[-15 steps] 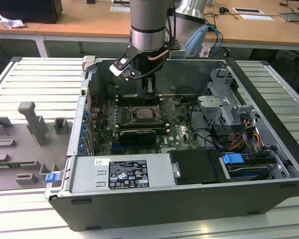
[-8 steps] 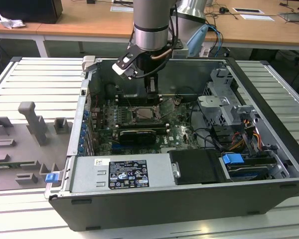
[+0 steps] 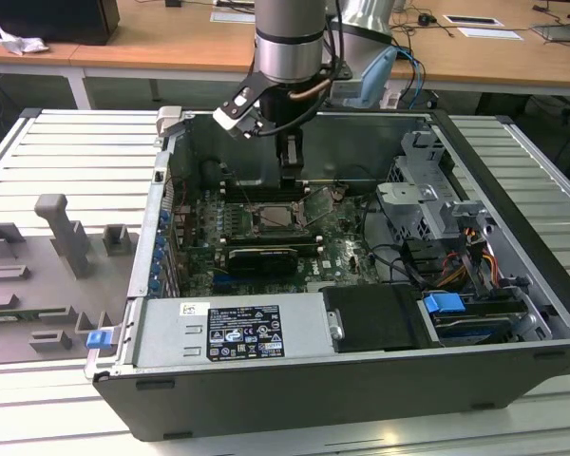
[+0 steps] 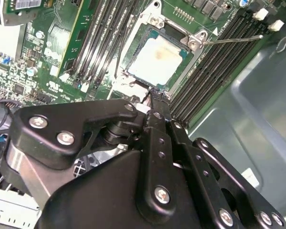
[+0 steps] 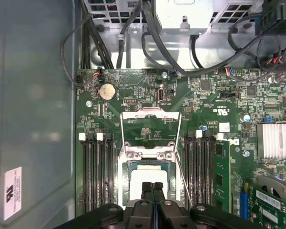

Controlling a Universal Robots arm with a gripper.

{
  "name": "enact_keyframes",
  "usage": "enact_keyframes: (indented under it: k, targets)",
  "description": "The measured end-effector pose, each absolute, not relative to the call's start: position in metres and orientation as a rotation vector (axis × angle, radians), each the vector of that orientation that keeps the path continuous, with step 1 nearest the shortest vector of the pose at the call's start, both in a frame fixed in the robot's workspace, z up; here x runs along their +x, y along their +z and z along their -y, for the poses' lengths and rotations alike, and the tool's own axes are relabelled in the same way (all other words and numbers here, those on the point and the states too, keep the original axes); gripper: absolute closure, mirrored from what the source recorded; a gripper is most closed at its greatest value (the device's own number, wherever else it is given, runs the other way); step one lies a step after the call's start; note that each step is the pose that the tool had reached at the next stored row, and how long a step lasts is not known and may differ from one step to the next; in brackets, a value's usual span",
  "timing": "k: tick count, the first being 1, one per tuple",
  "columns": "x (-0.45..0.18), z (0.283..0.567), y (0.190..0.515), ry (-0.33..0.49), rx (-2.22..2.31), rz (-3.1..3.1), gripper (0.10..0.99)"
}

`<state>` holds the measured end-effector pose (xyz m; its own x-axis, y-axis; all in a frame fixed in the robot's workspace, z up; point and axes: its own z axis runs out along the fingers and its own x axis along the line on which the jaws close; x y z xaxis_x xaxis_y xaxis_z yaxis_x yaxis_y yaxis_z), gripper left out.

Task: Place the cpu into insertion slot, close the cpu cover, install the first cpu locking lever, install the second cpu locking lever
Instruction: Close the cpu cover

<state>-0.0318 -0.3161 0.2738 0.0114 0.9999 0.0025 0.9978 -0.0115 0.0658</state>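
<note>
Silvery cpu (image 5: 150,172) sits in insertion slot (image 5: 125,179) — fingers (image 5: 147,190) together above, cpu cover (image 5: 150,113) open.

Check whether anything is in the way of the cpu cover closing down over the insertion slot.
Only the end effector itself: its shut fingertips are over the part of the cpu nearer the hinge. The cpu already lies in the insertion slot, and the cpu cover is flipped open beyond it, with nothing else between.
</note>
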Motion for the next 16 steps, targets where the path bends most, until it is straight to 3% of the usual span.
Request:
enact_keyframes:
  k: [16]
  targets:
    - [0.004,0.322,0.274,0.071,2.209,-2.183,0.980]
